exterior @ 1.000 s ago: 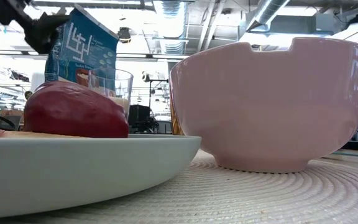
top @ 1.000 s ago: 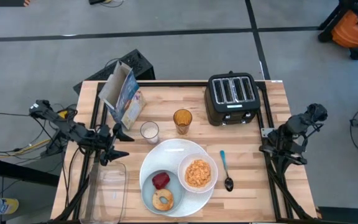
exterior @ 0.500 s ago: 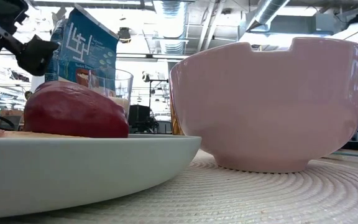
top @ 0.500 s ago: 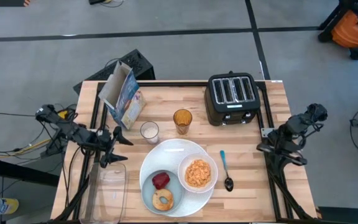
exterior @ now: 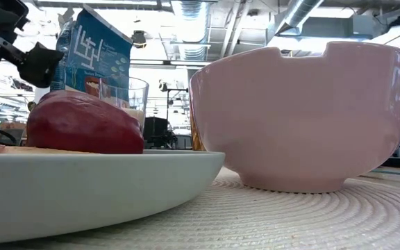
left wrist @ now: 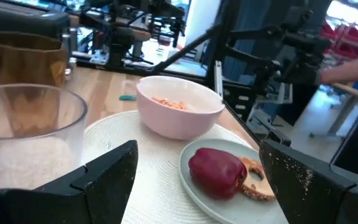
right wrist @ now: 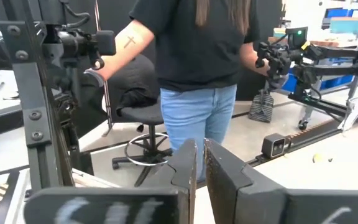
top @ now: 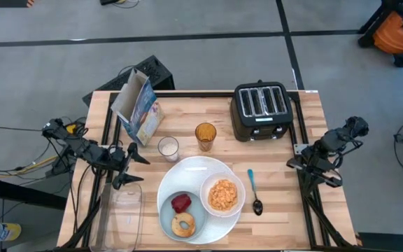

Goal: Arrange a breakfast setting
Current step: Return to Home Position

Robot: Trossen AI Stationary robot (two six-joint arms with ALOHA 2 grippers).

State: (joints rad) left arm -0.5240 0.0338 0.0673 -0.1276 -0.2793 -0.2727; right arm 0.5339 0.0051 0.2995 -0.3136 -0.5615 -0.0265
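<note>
Left gripper (top: pixel 131 171) wide, empty, beside glass (top: pixel 168 148) and cereal box (top: pixel 137 106); a sloppy retract could topple either. Right gripper (top: pixel 296 165) nearly closed, at desk (top: pixel 285 217) edge.

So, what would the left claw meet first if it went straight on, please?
The left claw, open, would probably meet the white placemat's edge first, then the apple; depth is unclear.

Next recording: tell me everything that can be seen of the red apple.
The red apple is dark red, smooth-skinned and somewhat lumpy in outline, and looks whole; no stem can be made out. It rests on the small pale-blue plate, on the half farther from the table's front edge. The browned bagel ring lies right beside it, seemingly touching. Nothing grips or covers it.
</note>
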